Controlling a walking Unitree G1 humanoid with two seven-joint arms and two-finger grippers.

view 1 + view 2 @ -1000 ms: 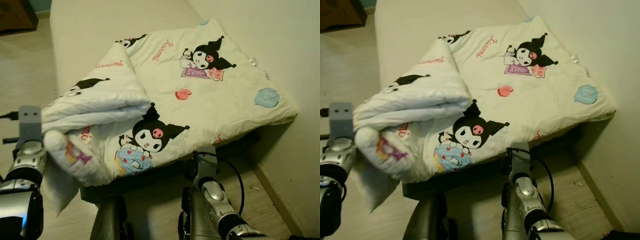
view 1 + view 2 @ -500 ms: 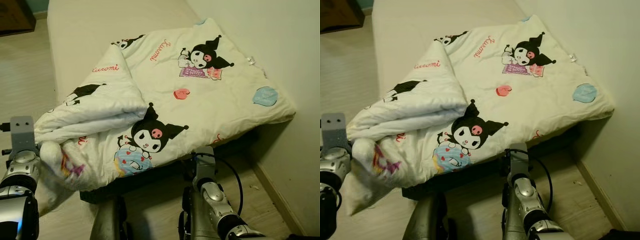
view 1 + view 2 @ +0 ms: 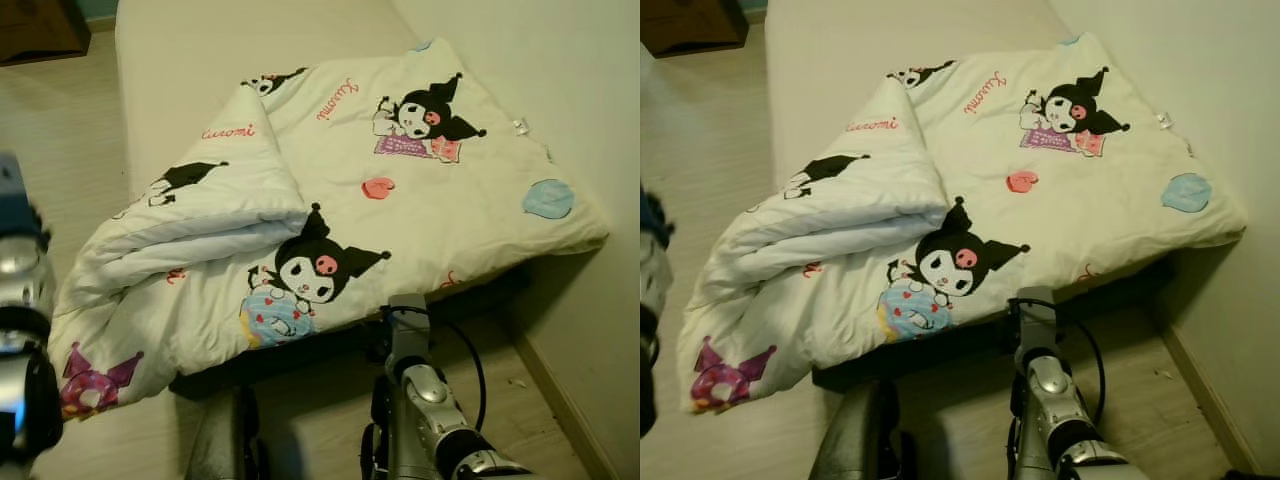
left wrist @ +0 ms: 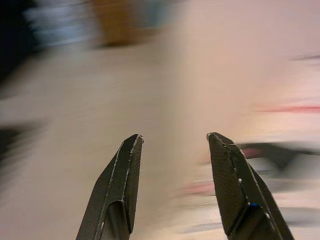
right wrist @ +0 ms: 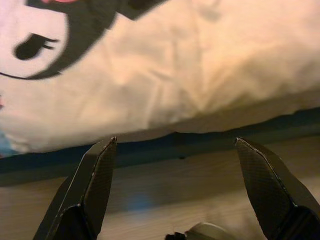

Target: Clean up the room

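White cartoon-print quilt [image 3: 330, 210] half-folded on the bed [image 3: 180, 60], its 7 o'clock corner now released and draped over the edge, left gripper [image 4: 172, 142] open, empty, pulled away, right gripper [image 5: 175, 145] open below the bed edge, unchanged

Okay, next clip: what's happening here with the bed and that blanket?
The robot stands at the foot of a bed, working on a cartoon-print blanket that lies partly folded, one corner hanging over the mattress edge. The left gripper is open and empty beside that corner. The right gripper is open, low by the bed frame, holding nothing.
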